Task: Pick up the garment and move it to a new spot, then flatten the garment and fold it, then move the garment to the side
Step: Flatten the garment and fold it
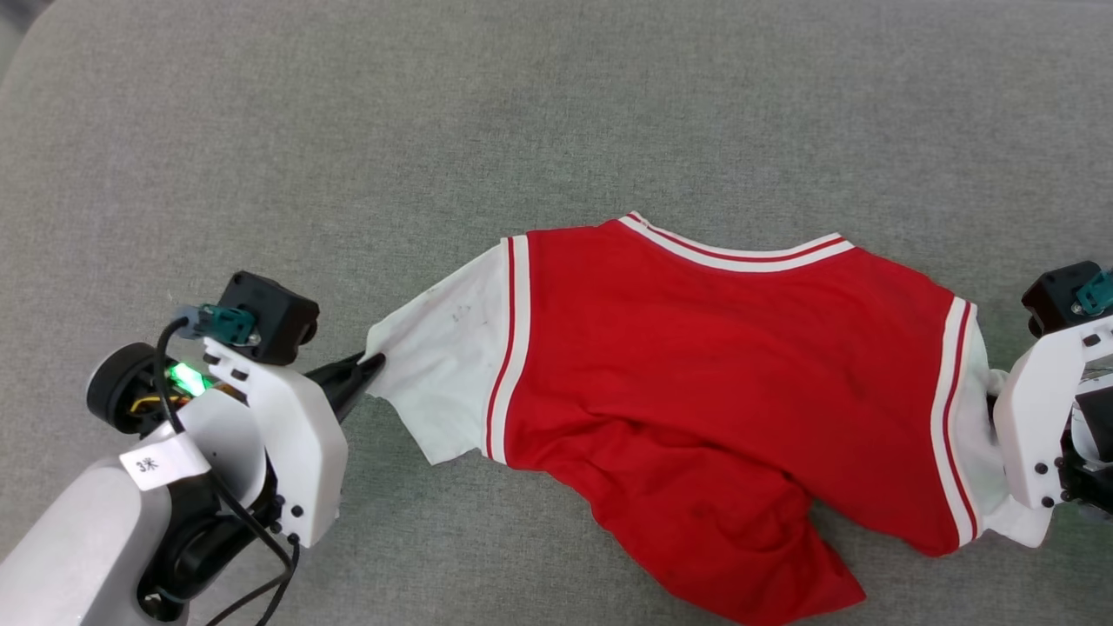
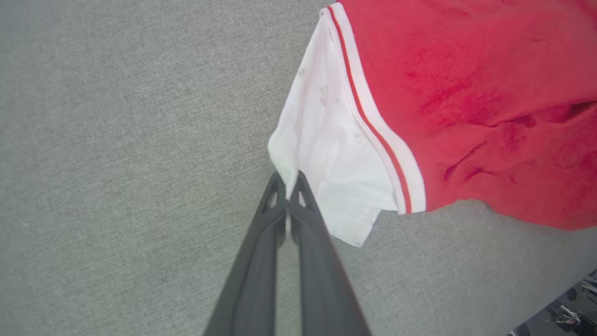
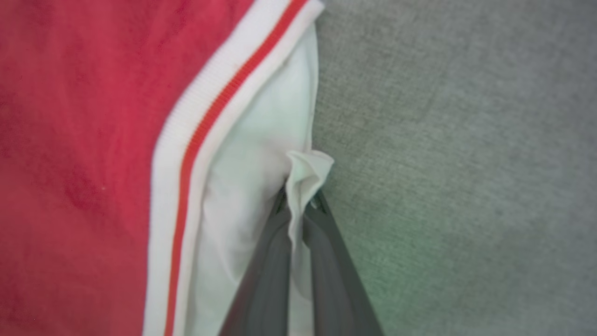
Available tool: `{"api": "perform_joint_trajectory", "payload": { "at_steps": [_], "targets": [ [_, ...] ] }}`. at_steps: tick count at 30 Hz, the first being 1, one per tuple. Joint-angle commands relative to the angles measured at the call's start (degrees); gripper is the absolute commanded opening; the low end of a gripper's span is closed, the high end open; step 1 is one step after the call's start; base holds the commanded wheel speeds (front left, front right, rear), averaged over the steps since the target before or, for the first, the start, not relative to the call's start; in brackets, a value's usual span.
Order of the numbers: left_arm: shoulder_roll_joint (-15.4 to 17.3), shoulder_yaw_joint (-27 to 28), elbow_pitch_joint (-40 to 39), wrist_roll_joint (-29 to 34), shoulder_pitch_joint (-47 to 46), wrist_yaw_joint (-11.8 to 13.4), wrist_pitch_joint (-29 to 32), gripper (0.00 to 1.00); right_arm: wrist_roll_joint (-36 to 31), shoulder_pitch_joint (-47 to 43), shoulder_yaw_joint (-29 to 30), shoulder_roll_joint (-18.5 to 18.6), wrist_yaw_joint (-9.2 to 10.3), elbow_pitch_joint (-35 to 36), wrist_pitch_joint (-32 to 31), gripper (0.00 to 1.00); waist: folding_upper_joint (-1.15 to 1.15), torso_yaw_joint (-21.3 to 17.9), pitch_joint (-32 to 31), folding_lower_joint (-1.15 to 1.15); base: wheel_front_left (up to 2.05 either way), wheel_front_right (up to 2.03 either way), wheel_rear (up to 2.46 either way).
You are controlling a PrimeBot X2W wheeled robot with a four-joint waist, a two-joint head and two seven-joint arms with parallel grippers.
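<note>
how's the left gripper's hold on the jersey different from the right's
The left gripper nips only the edge of a white panel of the jersey at its fingertips; the right gripper has a fold of white cloth running down between its fingers. The left's panel lies spread, the right's bunched. Both are shut on white side panels.

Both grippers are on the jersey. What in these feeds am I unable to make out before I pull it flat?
- Head view: right gripper fingertips, hidden behind its own white wrist housing and the jersey.
- Head view: jersey's near red flap, cut off by the bottom edge.
- Right wrist view: depth of the grip, blurred and covered by bunched cloth.
- All views: jersey's underside, hidden by its own fabric.
</note>
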State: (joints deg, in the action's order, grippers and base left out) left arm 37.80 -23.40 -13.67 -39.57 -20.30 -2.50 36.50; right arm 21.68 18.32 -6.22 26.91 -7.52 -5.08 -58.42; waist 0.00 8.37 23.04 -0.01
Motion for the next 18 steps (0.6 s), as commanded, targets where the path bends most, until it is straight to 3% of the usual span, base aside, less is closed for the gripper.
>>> {"api": "perform_joint_trajectory", "payload": {
  "at_steps": [1,10,18],
  "targets": [
    [0.29,0.33,0.13,0.08,-0.69,0.14,-0.34,0.00,0.46,-2.06,-1.68,-1.60,0.06,-3.91,0.06,0.00,0.00,-0.29,-0.46,0.01,0.00,0.00,0.00],
    [0.76,3.11,0.53,0.31,1.11,1.88,-3.73,0.00,0.40,3.94,2.72,0.66,0.05,-1.28,8.35,0.00,0.00,-2.54,-6.23,0.01,0.00,0.00,0.00],
    [2.17,5.74,-1.71,2.07,2.20,3.51,-7.51,0.00,1.09,6.83,6.48,2.24,0.05,2.50,10.98,0.00,0.00,-3.81,-12.22,0.01,0.00,0.00,0.00]
  ]
}}
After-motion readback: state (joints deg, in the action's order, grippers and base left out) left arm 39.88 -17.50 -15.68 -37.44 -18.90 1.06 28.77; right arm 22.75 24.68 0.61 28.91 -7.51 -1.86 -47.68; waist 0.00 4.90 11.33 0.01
